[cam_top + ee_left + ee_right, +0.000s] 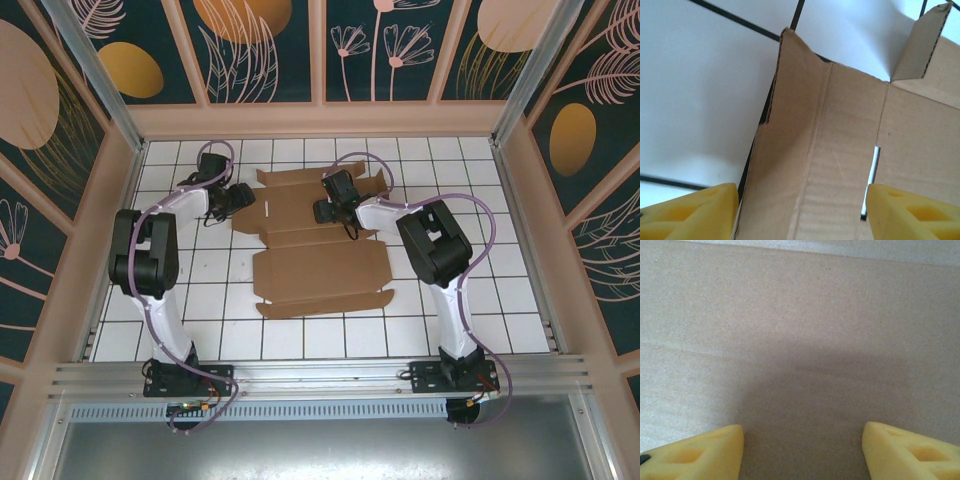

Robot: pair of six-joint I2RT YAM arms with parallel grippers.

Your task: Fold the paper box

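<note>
The paper box (320,270) lies as a flat brown die-cut sheet on the white tiled floor, with flaps along its far edge. My left gripper (240,198) sits at the sheet's far left edge. In the left wrist view it (801,192) is open, its yellow fingers (700,210) straddling a creased side panel (840,150) with a narrow slot (872,170). A small flap (927,45) stands up at the top right. My right gripper (322,211) hovers over the far middle of the sheet. It (802,430) is open, close above plain cardboard (800,340), gripping nothing.
The white tiled floor (200,300) is ringed by pinkish walls (320,120) on three sides. A metal rail (320,375) runs along the near edge, where both arm bases stand. Cables loop from each arm.
</note>
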